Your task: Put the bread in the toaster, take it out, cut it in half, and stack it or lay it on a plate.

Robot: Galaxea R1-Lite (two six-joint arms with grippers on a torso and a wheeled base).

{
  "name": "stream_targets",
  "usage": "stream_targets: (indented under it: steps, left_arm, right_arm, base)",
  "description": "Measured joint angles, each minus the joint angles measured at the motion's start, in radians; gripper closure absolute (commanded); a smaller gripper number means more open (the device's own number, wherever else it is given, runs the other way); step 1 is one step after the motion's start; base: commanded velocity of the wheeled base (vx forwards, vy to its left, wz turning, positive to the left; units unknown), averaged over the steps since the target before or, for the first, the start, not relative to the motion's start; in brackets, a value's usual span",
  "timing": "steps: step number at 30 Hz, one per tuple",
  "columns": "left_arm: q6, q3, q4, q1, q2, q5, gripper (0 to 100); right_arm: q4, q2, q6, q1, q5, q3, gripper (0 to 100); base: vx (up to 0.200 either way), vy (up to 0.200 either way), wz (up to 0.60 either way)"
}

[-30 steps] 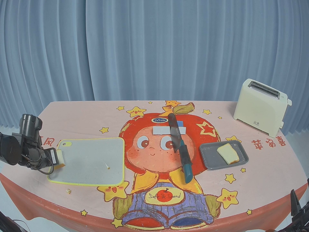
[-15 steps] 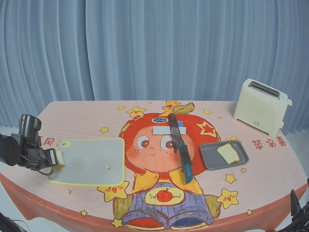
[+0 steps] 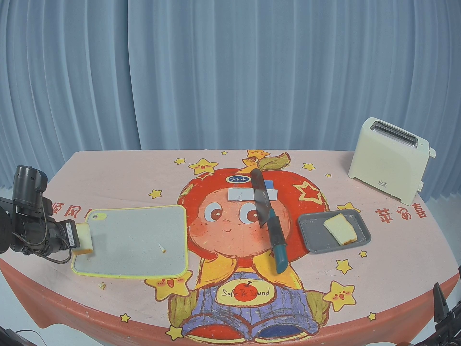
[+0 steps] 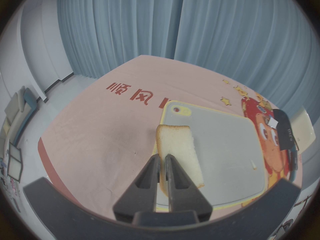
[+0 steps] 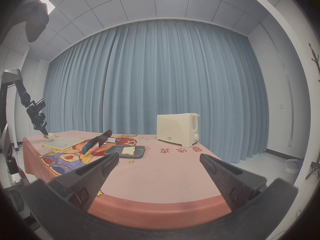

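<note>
At the left edge of the cutting board [image 3: 134,246], my left end effector [image 4: 162,160] is clamped on the bread half [image 4: 178,147], holding it upright. I judge it light, soft and crumbly, so a gentle pinch near one edge is best.

Upright bread half [image 3: 83,239], second half [image 3: 340,229] on tray [image 3: 314,240]

Cloth [image 3: 144,179]: red characters [image 3: 401,213] nr right edge, more nr left edge; oval label [image 3: 238,179] w/ small lettering above cartoon face [image 3: 230,224]; script on apple badge [image 3: 247,292]. Toaster [image 3: 390,162]: small dark mark [image 3: 382,183] on front, too small to read.
</note>
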Motion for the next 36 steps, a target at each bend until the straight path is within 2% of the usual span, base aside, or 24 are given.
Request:
stream_targets:
  steps: [3, 12, 16, 24, 29, 36]
  left_arm:
    - [0.001, -0.002, 0.000, -0.004, -0.033, -0.034, 100]
    - [0.006, -0.006, -0.006, -0.010, -0.118, -0.200, 100]
    - [0.003, -0.012, -0.007, -0.036, -0.151, -0.248, 100]
    - [-0.004, -0.071, -0.007, -0.073, -0.185, -0.269, 100]
    - [-0.015, -0.087, -0.005, -0.095, -0.188, -0.318, 100]
    - [-0.011, -0.080, -0.011, -0.109, -0.174, -0.322, 100]
  right_arm:
    - [0.000, 0.000, 0.000, 0.000, 0.000, 0.000, 0]
    - [0.000, 0.000, 0.000, 0.000, 0.000, 0.000, 0]
    - [0.000, 0.000, 0.000, 0.000, 0.000, 0.000, 0]
    - [0.000, 0.000, 0.000, 0.000, 0.000, 0.000, 0]
    - [0.000, 0.000, 0.000, 0.000, 0.000, 0.000, 0]
    - [0.000, 0.000, 0.000, 0.000, 0.000, 0.000, 0]
  base:
    - [0.000, 0.000, 0.00]
    - [0.000, 0.000, 0.00]
    - [0.000, 0.000, 0.00]
    - [0.000, 0.000, 0.00]
    - [0.000, 0.000, 0.00]
    - [-0.029, 0.000, 0.00]
